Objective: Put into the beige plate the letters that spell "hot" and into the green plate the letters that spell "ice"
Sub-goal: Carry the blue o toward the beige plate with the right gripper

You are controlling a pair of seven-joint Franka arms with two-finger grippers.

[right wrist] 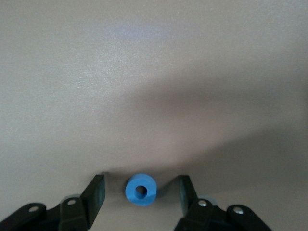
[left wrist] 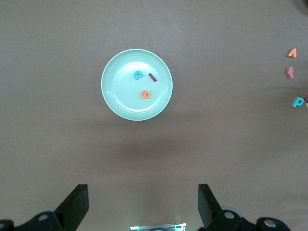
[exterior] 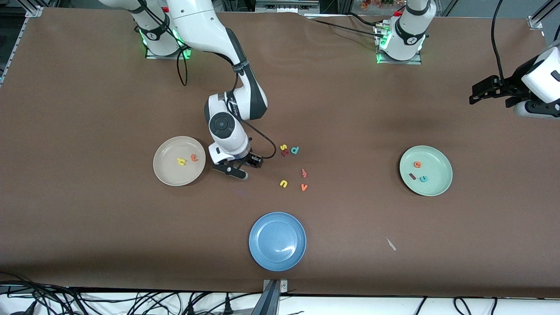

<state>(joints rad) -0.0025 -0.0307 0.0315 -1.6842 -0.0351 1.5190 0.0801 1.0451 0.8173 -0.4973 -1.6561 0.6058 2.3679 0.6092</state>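
Brown table — blue o barely visible

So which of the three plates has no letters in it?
The blue plate, nearest the front camera; the beige plate and green plate each hold letters.

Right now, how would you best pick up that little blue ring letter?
Come straight down and pinch the blue o across its outer rim. It lies flat on the table, hole upward, and round means any pair of facing sides works. The right gripper already straddles it, fingers apart.
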